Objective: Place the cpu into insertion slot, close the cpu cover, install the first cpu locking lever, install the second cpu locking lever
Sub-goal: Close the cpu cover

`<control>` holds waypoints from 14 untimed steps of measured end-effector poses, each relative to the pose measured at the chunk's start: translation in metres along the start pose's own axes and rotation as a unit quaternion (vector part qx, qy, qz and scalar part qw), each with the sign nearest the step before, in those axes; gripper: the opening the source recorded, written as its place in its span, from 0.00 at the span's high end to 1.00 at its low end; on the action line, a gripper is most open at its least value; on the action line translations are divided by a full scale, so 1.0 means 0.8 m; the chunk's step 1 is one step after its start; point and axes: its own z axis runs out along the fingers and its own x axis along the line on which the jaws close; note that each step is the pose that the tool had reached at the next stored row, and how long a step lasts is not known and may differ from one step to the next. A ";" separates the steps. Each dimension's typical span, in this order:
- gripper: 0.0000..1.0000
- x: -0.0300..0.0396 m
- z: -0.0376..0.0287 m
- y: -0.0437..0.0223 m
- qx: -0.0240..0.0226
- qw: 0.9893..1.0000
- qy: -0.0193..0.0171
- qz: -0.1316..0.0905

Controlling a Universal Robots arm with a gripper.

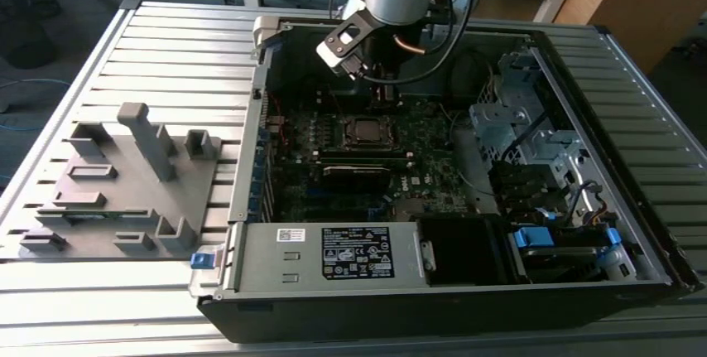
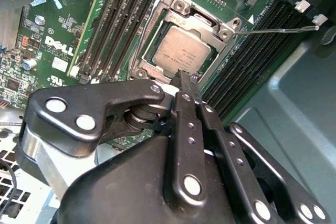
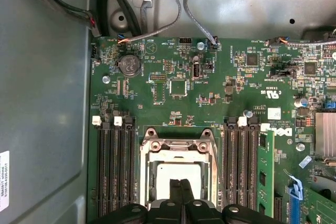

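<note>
The cpu [image 2: 182, 52], a dull silver square, lies in the insertion slot [image 2: 137, 69] on the green motherboard. The cpu cover [image 2: 202, 19], a thin metal frame, lies flat around it with the chip showing through its window. A thin wire lever [image 2: 273, 30] runs from the socket's corner out over the black memory slots. My gripper [image 2: 184, 77] is shut with nothing between its fingers, its tip hovering just over the near edge of the cpu [image 3: 176, 174]. In the exterior view the gripper [image 1: 383, 102] hangs inside the open case, just behind the socket [image 1: 365, 130].
Long black memory slots [image 3: 113, 171] flank the socket on both sides. Grey cables [image 3: 157, 3] and the case wall [image 3: 42, 103] lie close by. A labelled power-supply box [image 1: 331, 253] fills the case front, a drive cage [image 1: 531, 142] the exterior view's right. A grey fixture [image 1: 122, 183] sits outside.
</note>
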 end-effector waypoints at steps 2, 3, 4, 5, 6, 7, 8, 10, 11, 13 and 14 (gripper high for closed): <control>0.90 0.0000 0.0005 0.0000 0.000 1.000 0.000 0.000; 0.90 0.0000 0.0006 0.0000 0.000 1.000 0.000 0.000; 0.90 0.0000 0.0005 0.0000 0.000 1.000 0.000 0.000; 0.90 0.0000 0.0006 0.0000 0.000 1.000 0.000 0.000; 0.90 0.0000 0.0007 0.0000 0.000 1.000 0.000 0.000; 0.90 0.0000 0.0009 0.0000 0.000 1.000 0.000 0.000; 0.90 0.0000 0.0013 0.0000 0.000 1.000 0.000 0.000; 0.90 0.0000 0.0007 0.0000 0.000 1.000 0.000 0.000; 0.90 0.0000 -0.0004 0.0000 0.000 1.000 0.000 0.000; 0.90 0.0000 -0.0004 0.0000 0.000 1.000 0.000 0.000; 0.90 0.0000 -0.0006 0.0000 0.000 1.000 0.000 0.000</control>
